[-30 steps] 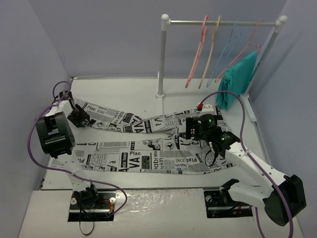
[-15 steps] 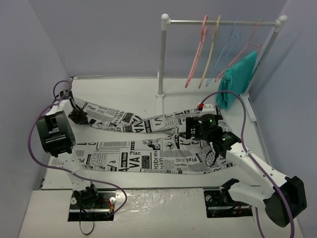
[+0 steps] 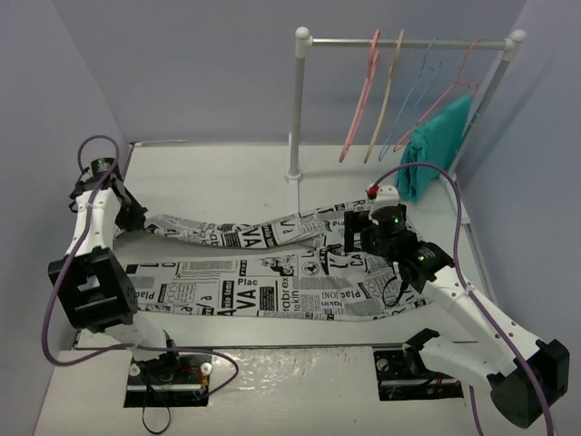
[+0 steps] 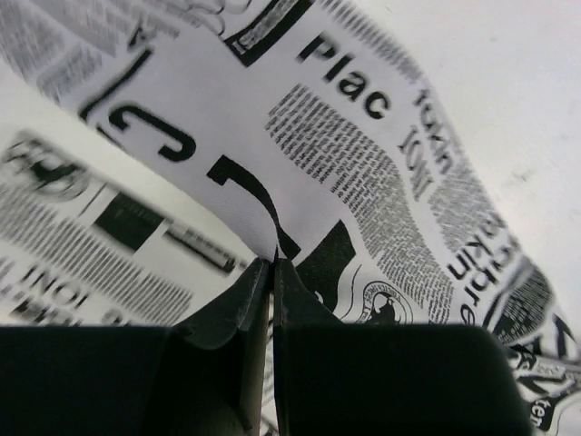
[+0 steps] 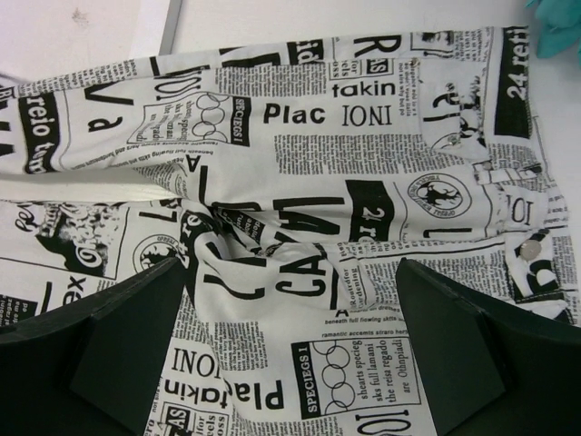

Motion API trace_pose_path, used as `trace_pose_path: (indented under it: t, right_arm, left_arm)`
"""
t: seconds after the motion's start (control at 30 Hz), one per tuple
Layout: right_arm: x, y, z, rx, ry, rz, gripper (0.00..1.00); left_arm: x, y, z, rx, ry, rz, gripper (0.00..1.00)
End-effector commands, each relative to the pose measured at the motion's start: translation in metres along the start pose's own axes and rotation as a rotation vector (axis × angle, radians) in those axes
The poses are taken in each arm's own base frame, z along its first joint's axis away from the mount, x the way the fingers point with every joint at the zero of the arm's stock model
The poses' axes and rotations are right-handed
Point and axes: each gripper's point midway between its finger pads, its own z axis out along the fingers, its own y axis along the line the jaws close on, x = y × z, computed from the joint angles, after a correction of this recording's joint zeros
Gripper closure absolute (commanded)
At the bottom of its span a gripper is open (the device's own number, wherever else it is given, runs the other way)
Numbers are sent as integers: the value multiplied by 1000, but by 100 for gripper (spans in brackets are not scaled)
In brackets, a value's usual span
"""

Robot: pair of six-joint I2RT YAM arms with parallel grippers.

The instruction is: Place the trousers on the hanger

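Long white newspaper-print fabric trousers (image 3: 245, 292) lie spread across the white surface (image 3: 227, 173). Left gripper (image 4: 272, 271): jaws pinched shut on the far leg's end, probably to fold it. Right gripper (image 5: 290, 282): jaws wide, poised over the waistband. Thick pink plastic hanger (image 3: 361, 100) hangs on the rail, well apart.

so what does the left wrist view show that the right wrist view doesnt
Only the left wrist: the left pincer shut, pinching a fold of the white newspaper-print fabric trousers. Only the right wrist: the right pincer open over the waist, a small round button and a corner of the plain teal garment. Both: the printed trousers on the white table.
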Motion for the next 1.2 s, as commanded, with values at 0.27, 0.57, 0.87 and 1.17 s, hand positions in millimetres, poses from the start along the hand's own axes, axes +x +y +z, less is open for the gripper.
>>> trace_pose_path:
  t: [0.27,0.57,0.87,1.17]
  right_arm:
    - [-28,12,7,-31,-16,-66,0]
    - [-15,-4,33,85,52,3,1]
    - [-2,-60,77,214,154,254,6]
    - [-12,-88,133,302,116,362,9]
  left_arm:
    - [-71,-46,-25,-65,-49,109,100]
    - [-94,-84,72,-103,95,113,97]
    - [-108,-128,83,25,-56,157,85]
    - [-111,-145,1,240,-255,176,63]
